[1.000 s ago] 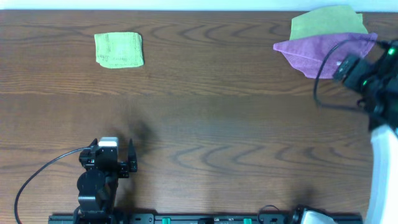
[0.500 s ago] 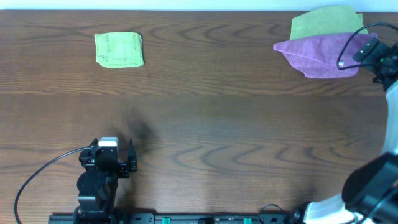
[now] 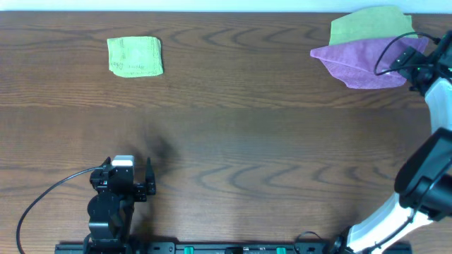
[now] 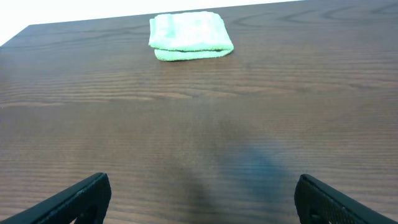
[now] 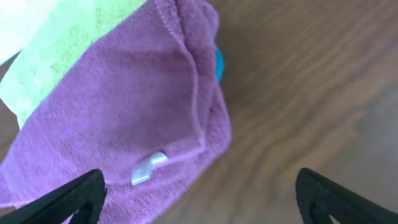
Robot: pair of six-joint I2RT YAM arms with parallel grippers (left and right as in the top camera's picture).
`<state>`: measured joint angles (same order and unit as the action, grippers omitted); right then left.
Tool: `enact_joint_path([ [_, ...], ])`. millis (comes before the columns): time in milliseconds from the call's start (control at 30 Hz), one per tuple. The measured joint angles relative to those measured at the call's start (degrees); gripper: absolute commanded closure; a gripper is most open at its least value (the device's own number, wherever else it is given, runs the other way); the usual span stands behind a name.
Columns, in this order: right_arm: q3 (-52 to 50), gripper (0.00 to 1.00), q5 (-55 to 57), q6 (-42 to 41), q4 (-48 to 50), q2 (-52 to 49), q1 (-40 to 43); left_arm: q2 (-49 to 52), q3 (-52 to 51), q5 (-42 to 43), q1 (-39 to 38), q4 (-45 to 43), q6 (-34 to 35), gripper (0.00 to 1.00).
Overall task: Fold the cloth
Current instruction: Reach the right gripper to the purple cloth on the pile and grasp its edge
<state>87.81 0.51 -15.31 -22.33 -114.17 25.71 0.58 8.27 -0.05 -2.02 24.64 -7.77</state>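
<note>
Looking from the near edge, I see the left fingers spread apart over bare counter, holding nothing and well apart from the work. The right fingers are the ones that matter. They are also apart and empty, and they hang at the far right corner over the right end of the cloth.

From them the cloth lies ahead and to the left, its long axis running roughly along the counter's far edge. Its small white tag sits just ahead of the gap between them, so the right arm is plainly the nearer one.

The cloth is soft purple terry, rumpled, with one hem rolled into a ridge. It lies partly over a flat lime cloth. At the far left, a second green cloth is folded square on the dark, grained wood.
</note>
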Motion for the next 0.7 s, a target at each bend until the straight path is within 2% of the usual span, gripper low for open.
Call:
enact_joint_path([
  [433,0.2,0.11,-6.0,-1.5,8.1,-5.2,1.4,0.0,0.0,0.0,0.0,0.0,0.0,0.05],
  [567,0.2,0.21,-8.0,-3.1,10.3,-7.2,2.1,0.0,0.0,0.0,0.0,0.0,0.0,0.05],
  [700,0.2,0.23,-9.6,-4.2,11.8,-8.7,2.3,0.0,0.0,0.0,0.0,0.0,0.0,0.05],
])
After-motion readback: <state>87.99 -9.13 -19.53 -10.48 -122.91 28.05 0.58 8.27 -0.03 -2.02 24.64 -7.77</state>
